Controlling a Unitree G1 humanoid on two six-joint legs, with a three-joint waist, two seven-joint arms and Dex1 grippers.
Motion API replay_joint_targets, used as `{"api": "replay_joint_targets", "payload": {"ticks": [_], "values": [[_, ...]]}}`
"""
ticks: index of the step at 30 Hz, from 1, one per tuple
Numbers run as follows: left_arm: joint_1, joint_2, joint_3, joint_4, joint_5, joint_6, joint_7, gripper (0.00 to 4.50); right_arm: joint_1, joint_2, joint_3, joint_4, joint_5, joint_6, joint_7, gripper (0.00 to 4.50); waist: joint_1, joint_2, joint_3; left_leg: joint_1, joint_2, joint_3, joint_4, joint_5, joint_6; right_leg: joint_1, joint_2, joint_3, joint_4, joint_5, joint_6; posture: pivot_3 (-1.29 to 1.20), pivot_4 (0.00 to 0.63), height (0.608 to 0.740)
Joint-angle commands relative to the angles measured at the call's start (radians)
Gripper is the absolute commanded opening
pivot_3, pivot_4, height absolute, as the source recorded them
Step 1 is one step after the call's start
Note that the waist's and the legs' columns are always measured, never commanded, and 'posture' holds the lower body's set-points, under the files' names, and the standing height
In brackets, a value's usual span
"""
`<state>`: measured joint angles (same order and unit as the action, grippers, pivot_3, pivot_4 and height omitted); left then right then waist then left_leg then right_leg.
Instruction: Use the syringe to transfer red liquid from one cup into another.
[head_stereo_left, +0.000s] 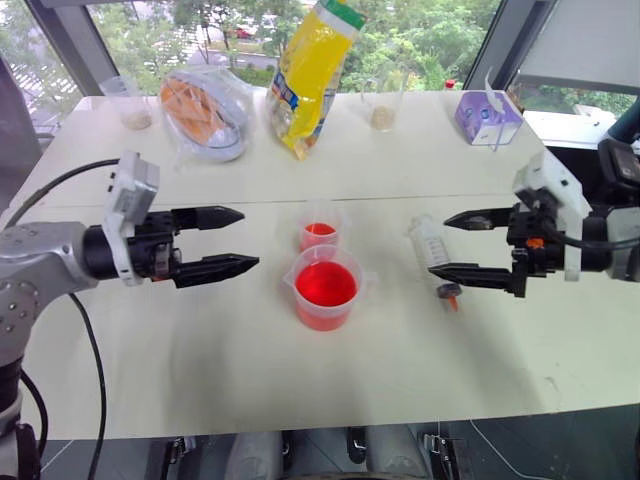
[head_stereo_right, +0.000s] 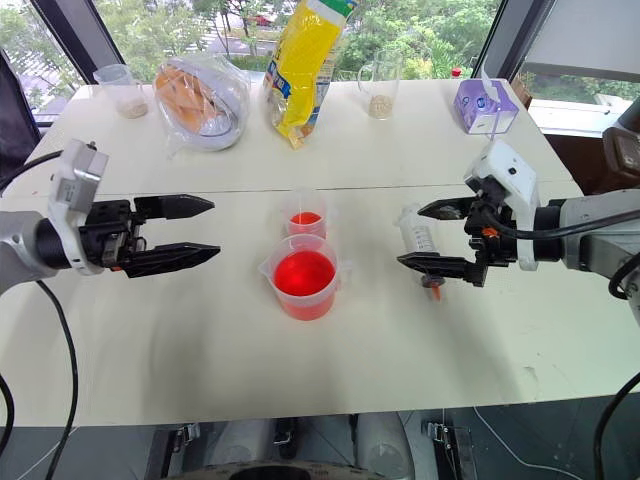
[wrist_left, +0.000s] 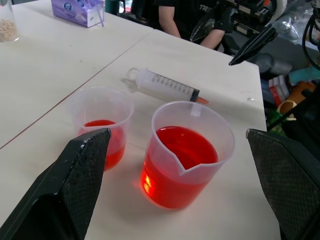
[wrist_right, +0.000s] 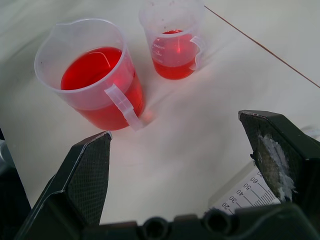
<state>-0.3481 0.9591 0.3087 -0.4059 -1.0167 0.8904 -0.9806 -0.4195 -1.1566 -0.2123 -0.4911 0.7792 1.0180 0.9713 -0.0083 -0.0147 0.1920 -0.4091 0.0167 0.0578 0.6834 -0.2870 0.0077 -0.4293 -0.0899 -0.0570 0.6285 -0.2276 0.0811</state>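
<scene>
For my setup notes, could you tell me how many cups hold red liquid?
2: the small cup mid-table, and the spouted beaker just in front of it, nearer the robot.

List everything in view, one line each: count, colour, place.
wide clear plastic spouted beaker: 1, red liquid inside, table centre, nearest the robot
small clear plastic cup: 1, shallow red liquid, just behind the beaker
large clear plastic syringe: 1, orange-red tip, lying flat right of the beaker
clear cups of beige grains: 2, far edge, left and centre-right
yellow plastic bag: 1, far centre
clear bag with orange contents: 1, far left
purple box: 1, far right
white table: 1
left gripper: black, open, left of the cups
right gripper: black, open, above the syringe
</scene>
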Motion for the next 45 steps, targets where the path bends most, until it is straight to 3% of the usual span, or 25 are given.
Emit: {"api": "replay_joint_targets", "payload": {"ticks": [1,27,35,40,45], "values": [[-0.021,0.015,0.022,-0.007,-0.022,0.003,-0.004,4.50,-0.001,-0.015,-0.040,-0.014,0.006,-0.014,0.000,4.44,0.000,0.000,0.000,0.000,0.000,0.000,0.000,0.000,0.000,0.000,0.000,0.000,0.000,0.000,0.000,0.00,0.150,0.740],[-0.084,-0.030,-0.050,0.008,0.019,-0.048,0.003,4.50,0.092,-0.087,-0.051,0.053,-0.101,-0.059,0.007,4.44,0.002,0.000,0.000,0.000,0.000,0.000,0.000,0.000,0.000,0.000,0.000,0.000,0.000,0.001,0.002,0.00,0.150,0.740],[-0.134,-0.082,-0.127,0.049,0.066,-0.090,-0.035,4.50,-0.137,-0.124,0.144,0.206,-0.108,0.183,-0.028,4.44,-0.003,0.000,0.000,0.001,0.000,0.001,0.000,0.000,0.000,0.000,0.000,0.001,0.001,0.000,-0.001,0.00,0.150,0.740],[-0.139,-0.128,-0.166,0.073,0.101,-0.120,-0.061,4.50,-0.393,-0.004,0.308,0.418,-0.169,0.414,-0.126,4.44,-0.005,0.000,0.000,0.001,0.000,0.001,0.001,0.000,0.000,-0.001,0.000,0.001,0.001,0.000,-0.002,0.00,0.150,0.740],[-0.156,-0.150,-0.194,0.095,0.138,-0.149,-0.093,4.50,-0.525,0.099,0.432,0.557,-0.245,0.508,-0.191,4.44,-0.002,0.000,0.000,-0.001,0.000,0.001,0.000,0.000,0.000,-0.002,0.001,0.001,0.001,0.002,0.001,0.00,0.150,0.740]]}}
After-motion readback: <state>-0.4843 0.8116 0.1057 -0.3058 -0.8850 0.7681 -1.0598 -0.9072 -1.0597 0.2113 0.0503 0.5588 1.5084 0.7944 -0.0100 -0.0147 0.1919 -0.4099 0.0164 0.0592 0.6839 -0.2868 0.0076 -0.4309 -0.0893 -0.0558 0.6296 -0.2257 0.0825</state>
